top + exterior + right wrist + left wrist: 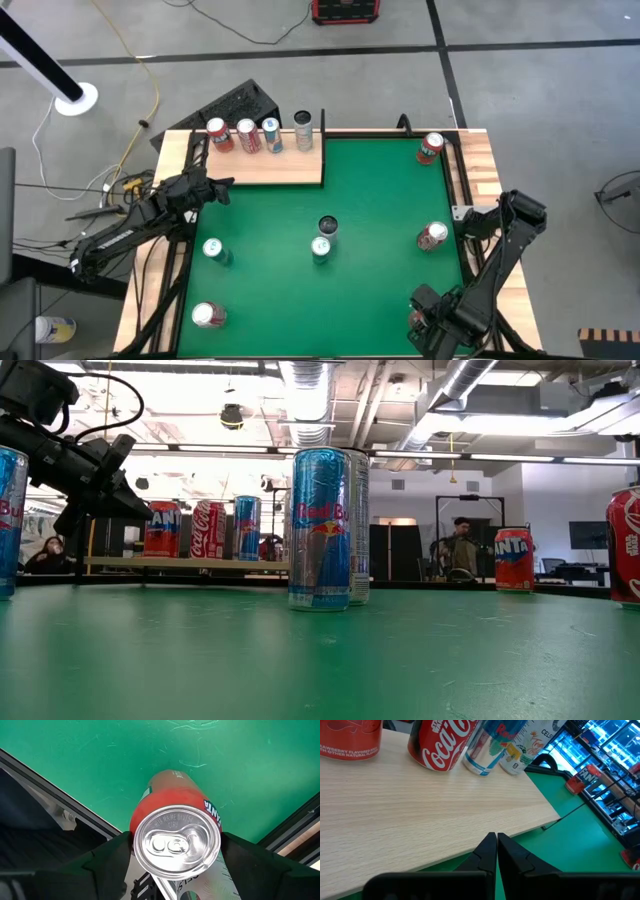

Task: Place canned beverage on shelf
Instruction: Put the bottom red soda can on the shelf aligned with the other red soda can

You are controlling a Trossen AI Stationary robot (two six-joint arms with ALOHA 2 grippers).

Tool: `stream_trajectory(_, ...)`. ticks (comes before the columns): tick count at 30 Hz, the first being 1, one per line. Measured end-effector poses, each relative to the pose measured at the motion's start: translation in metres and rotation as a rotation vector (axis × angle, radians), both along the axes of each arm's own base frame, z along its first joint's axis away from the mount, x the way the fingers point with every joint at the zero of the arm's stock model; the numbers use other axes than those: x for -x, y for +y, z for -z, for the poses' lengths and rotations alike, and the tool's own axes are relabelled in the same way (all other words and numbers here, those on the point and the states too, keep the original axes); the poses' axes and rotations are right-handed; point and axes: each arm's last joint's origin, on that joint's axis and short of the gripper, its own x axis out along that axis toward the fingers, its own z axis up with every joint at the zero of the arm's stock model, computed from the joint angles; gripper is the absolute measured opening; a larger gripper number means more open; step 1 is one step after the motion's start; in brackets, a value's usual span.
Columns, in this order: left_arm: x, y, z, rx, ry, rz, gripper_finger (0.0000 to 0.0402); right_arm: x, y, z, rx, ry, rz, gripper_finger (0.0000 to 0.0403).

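High view: the shelf (265, 166), a pale-wood board, lies on the green worktop (380, 210) at its far left corner. Four cans stand upright in a row along the board's far edge: a red-orange can (219, 134), a red Coca-Cola can (247, 136), a blue-and-silver can (272, 135) and a pale can (304, 130).

The left tool (218, 187) sits at the board's left end, just over its near edge. In the left wrist view its two dark fingers (487, 854) are pressed together with nothing between them, tips over the board's edge, and the same cans stand beyond them.

More cans are spread on the green felt. Near the middle a blue Red Bull can (321, 249) stands with a darker can (327, 227) just behind it; in the low view the two nearly overlap. A blue can (214, 250) and a red-and-silver can (207, 316) stand on the left side, well apart from each other. A Fanta can (430, 149) stands in the far right corner and a red can (432, 236) near the right edge.

The right tool (432, 318) is at the near right corner of the worktop. The right wrist view shows its fingers on either side of an orange-red can (176, 840), seen from above the lid; whether they clamp it I cannot tell.
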Motion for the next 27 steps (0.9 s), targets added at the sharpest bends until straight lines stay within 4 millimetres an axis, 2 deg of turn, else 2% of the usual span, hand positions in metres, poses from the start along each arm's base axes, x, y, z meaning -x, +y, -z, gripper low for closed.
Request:
stream_trajectory(13, 0.0, 0.0, 0.0, 0.0, 0.0, -0.001, 0.0, -0.0008, -0.0001, 0.0001, 0.001, -0.008, -0.05, 0.0324)
stream_trajectory(27, 0.0, 0.0, 0.0, 0.0, 0.0, -0.002, 0.0, -0.0028, -0.0013, 0.0001, 0.003, -0.012, -0.03, 0.0324)
